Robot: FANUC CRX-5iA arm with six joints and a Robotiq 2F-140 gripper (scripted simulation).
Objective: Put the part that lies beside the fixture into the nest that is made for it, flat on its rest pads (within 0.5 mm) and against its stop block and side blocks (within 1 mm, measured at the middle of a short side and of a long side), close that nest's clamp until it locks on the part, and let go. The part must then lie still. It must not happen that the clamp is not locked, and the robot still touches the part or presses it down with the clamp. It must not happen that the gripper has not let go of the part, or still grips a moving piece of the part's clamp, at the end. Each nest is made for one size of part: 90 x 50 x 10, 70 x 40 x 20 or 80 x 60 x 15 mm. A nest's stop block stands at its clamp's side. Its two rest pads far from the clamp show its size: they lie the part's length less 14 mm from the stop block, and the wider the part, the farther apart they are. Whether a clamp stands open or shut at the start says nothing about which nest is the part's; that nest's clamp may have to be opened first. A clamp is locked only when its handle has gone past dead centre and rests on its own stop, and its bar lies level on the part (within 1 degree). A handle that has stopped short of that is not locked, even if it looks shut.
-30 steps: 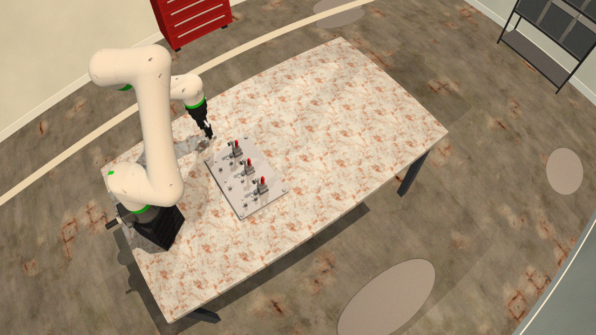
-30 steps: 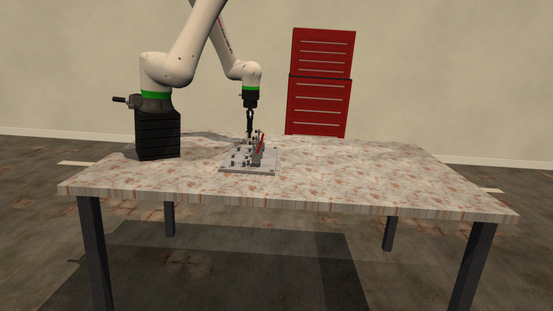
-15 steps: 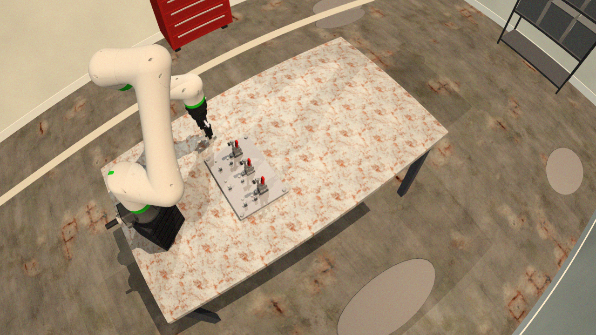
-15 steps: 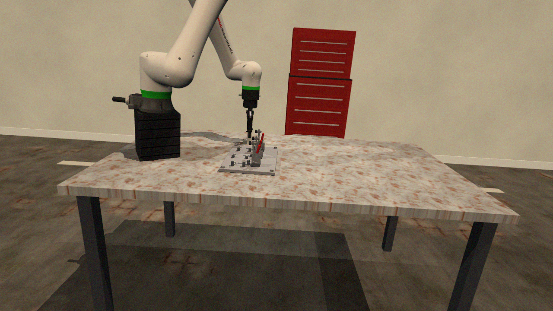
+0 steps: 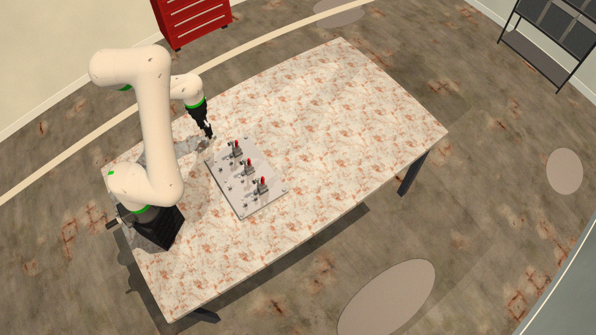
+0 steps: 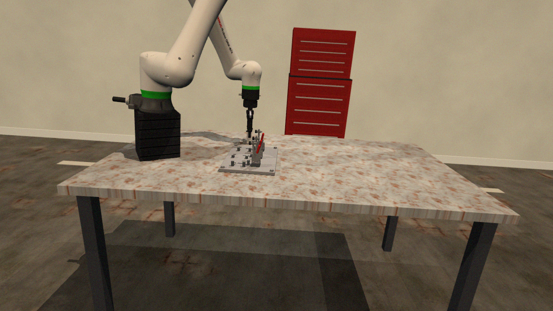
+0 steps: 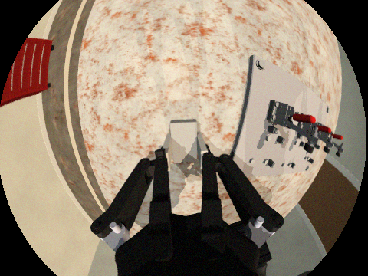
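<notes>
Wrist view: pale part (image 7: 183, 139) clamped between the jaws (image 5: 210, 137) (image 6: 249, 142), its near end lost in shadow.

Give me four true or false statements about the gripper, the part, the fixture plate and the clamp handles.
The gripper is shut on the part. True.

The part lies in a nest on the fixture plate. False: it is beside the plate.

Three red clamp handles stand over the plate. True.

The red drawer cabinet stands on the table. False: it stands on the floor.
</notes>
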